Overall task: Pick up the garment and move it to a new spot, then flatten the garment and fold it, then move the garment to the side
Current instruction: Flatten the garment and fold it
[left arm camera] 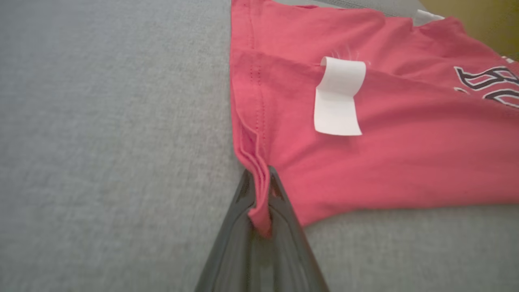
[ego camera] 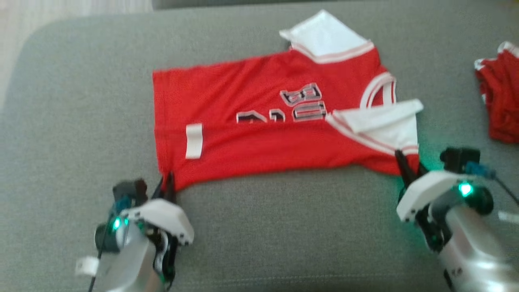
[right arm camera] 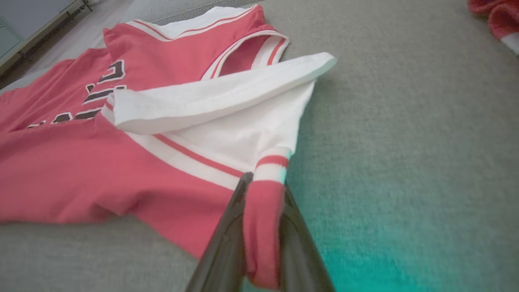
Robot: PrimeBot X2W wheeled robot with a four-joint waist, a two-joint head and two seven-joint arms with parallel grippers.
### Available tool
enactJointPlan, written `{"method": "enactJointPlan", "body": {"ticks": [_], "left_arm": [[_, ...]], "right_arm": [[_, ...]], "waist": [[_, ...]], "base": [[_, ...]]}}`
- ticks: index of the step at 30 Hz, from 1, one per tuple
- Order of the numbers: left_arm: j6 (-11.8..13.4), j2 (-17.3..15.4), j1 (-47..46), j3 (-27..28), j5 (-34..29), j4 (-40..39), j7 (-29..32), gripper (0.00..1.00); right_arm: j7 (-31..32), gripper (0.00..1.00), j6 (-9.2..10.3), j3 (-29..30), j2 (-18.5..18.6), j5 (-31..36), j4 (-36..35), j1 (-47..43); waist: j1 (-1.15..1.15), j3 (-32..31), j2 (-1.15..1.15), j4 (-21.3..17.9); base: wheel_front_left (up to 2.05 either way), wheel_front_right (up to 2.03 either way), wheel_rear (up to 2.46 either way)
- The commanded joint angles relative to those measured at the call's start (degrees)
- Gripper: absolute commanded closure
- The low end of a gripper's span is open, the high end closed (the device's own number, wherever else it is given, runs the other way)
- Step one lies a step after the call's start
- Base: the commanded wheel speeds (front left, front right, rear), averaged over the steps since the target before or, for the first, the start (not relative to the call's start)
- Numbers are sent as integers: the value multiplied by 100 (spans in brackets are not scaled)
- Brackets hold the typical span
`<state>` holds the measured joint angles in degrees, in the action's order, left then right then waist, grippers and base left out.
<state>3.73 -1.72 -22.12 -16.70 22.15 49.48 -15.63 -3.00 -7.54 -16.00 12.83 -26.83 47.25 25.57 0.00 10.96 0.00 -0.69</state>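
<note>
Jaws on both arms are closed on cloth. Left jaws pinch the near left hem corner of the garment (ego camera: 263, 134), the red edge bunched between the dark fingers (left arm camera: 294, 243). Right jaws clamp its near right corner, just below the white near sleeve (ego camera: 381, 121), which is folded over the chest. The garment lies spread across the middle of the grey cushion (ego camera: 81, 101), hem left, collar right. A white label (ego camera: 194, 140) sits near the hem. Another red garment (ego camera: 500, 97) lies well apart at the right.
</note>
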Motion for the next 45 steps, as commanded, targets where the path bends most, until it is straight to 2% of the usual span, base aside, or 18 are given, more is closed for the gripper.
{"method": "enactJointPlan", "body": {"ticks": [1, 10, 11, 12, 13, 19, 24, 28, 35, 45], "left_arm": [[86, -118, 250, 251, -64, -42, 63, 100], [86, -205, 982, 639, -296, -483, 63, 100], [86, -213, 991, 661, -339, -567, 63, 100], [81, -223, 983, 662, -397, -639, 63, 25], [72, -223, 950, 669, -433, -689, 63, 0], [-25, -356, 234, 580, -663, -742, 122, 0], [-276, -621, -793, 456, -741, -486, 720, 0], [-571, -830, -1492, 389, -722, -255, 1226, 0], [-963, -1026, -2478, 284, -542, 163, 2002, 0], [-1060, -1168, -3056, 20, -546, 635, 2336, 0]], "right_arm": [[-33, 100, 5, -71, -4, -82, -127, -175], [27, 100, 5, 60, 109, -446, -629, -905], [27, 49, 5, 105, 121, -437, -692, -931], [19, 0, 5, 173, 114, -447, -763, -935], [-3, 0, 5, 249, 113, -435, -832, -912], [62, 0, 5, 501, 165, -55, -1172, -454], [268, 0, 5, 491, 173, 242, -1353, 93], [403, 0, 5, 391, 173, 382, -1437, 556], [533, 0, 5, 130, 221, 489, -1447, 1302], [583, 0, 5, -297, 409, 487, -1288, 2065]], "waist": [[0, -236, 0, 27], [0, -699, 0, 128], [0, -698, 0, 140], [0, -675, 0, 153], [0, -645, 0, 166], [0, -383, 0, 235], [0, -137, 0, 240], [0, 117, 0, 181], [0, 649, 0, 76], [0, 1154, 0, 82]], "base": [[0, 0, 0], [0, 0, 0], [0, 0, 0], [0, 0, 0], [0, 0, 0], [0, 0, 0], [0, 0, 0], [0, 0, 0], [0, 0, 0], [0, 0, 0]]}}
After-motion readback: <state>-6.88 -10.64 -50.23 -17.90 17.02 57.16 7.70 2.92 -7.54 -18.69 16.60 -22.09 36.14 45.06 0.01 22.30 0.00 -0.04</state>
